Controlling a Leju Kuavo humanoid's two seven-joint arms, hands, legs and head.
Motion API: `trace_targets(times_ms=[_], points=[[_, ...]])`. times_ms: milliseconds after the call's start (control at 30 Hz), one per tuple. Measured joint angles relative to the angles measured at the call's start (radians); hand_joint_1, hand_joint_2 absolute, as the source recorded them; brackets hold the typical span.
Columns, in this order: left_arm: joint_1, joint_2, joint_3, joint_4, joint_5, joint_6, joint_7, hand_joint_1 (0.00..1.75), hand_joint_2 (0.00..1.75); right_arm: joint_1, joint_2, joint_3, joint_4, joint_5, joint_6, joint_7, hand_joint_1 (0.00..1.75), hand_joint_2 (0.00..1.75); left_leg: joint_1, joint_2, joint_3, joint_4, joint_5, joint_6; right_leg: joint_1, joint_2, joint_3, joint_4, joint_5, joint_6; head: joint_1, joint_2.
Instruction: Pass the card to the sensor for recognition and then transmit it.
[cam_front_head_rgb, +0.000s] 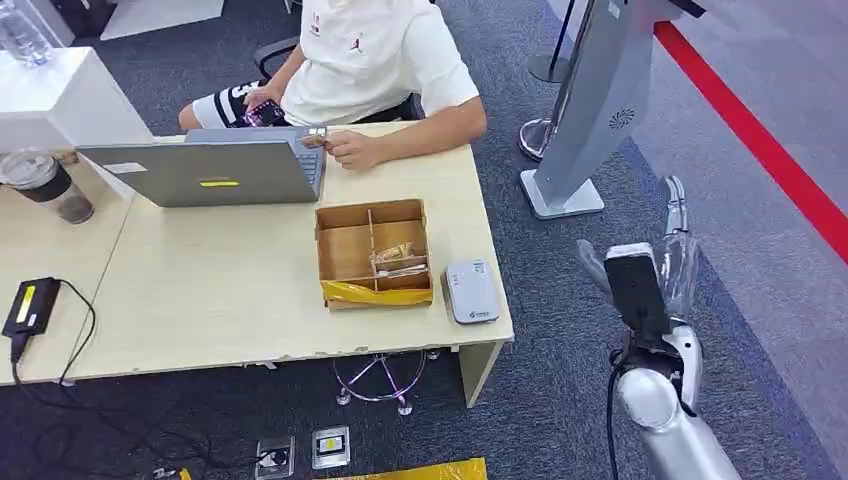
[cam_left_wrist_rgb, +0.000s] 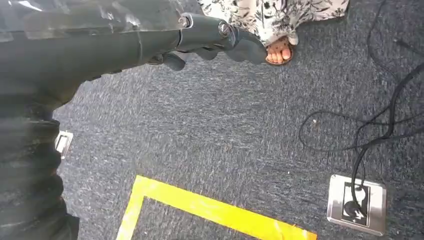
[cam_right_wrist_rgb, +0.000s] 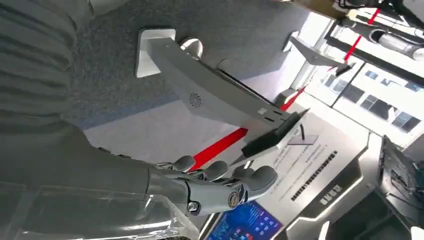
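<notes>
Cards (cam_front_head_rgb: 398, 257) are lying in a compartment of the cardboard box (cam_front_head_rgb: 372, 253) on the surface (cam_front_head_rgb: 200, 290), just beside the white sensor (cam_front_head_rgb: 471, 291) near the edge. The right hand (cam_front_head_rgb: 676, 245) is hanging off to the side over the carpet, well apart from the box, fingers extended and holding nothing. The left hand (cam_left_wrist_rgb: 210, 37) is pointing toward the floor, fingers loosely apart, empty. A person (cam_front_head_rgb: 370, 60) is sitting behind a laptop (cam_front_head_rgb: 215, 168).

Office, desk (cam_front_head_rgb: 230, 290) with laptop (cam_front_head_rgb: 210, 170), grey carpet (cam_front_head_rgb: 560, 330), kiosk stand (cam_front_head_rgb: 590, 110)
</notes>
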Motion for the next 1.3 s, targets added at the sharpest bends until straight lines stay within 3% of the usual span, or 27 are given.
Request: trace_targets(times_ms=[167, 300, 400, 433, 1300], points=[[-0.003, -0.005, 0.000, 0.000, -0.012, 0.000, 0.002, 0.00, 1.75, 0.014, 0.003, -0.001, -0.061, 0.074, -0.008, 0.002, 0.00, 1.75, 0.000, 0.000, 0.000, 0.000, 0.000, 0.000, 0.000, 0.000, 0.000, 0.000, 0.000, 0.000, 0.000, 0.000], [-0.005, -0.007, 0.000, 0.000, -0.023, 0.000, 0.002, 0.00, 1.75, 0.022, 0.008, 0.003, -0.125, 0.213, -0.019, 0.011, 0.00, 1.75, 0.000, 0.000, 0.000, 0.000, 0.000, 0.000, 0.000, 0.000, 0.000, 0.000, 0.000, 0.000, 0.000, 0.000], [-0.005, -0.008, 0.000, 0.000, -0.023, 0.000, 0.002, 0.00, 1.75, 0.024, 0.009, 0.003, -0.155, 0.225, -0.022, 0.017, 0.00, 1.75, 0.000, 0.000, 0.000, 0.000, 0.000, 0.000, 0.000, 0.000, 0.000, 0.000, 0.000, 0.000, 0.000, 0.000], [-0.005, -0.008, 0.000, 0.000, -0.023, 0.000, 0.002, 0.00, 1.75, 0.025, 0.010, 0.003, -0.164, 0.228, -0.023, 0.018, 1.75, 1.75, 0.000, 0.000, 0.000, 0.000, 0.000, 0.000, 0.000, 0.000, 0.000, 0.000, 0.000, 0.000, 0.000, 0.000], [-0.010, -0.012, 0.000, 0.000, -0.020, 0.002, -0.009, 0.00, 1.75, 0.028, 0.017, 0.003, -0.236, 0.175, -0.060, 0.030, 1.75, 1.75, 0.000, 0.000, 0.000, 0.000, 0.000, 0.000, 0.000, 0.000, 0.000, 0.000, 0.000, 0.000, 0.000, 0.000]])
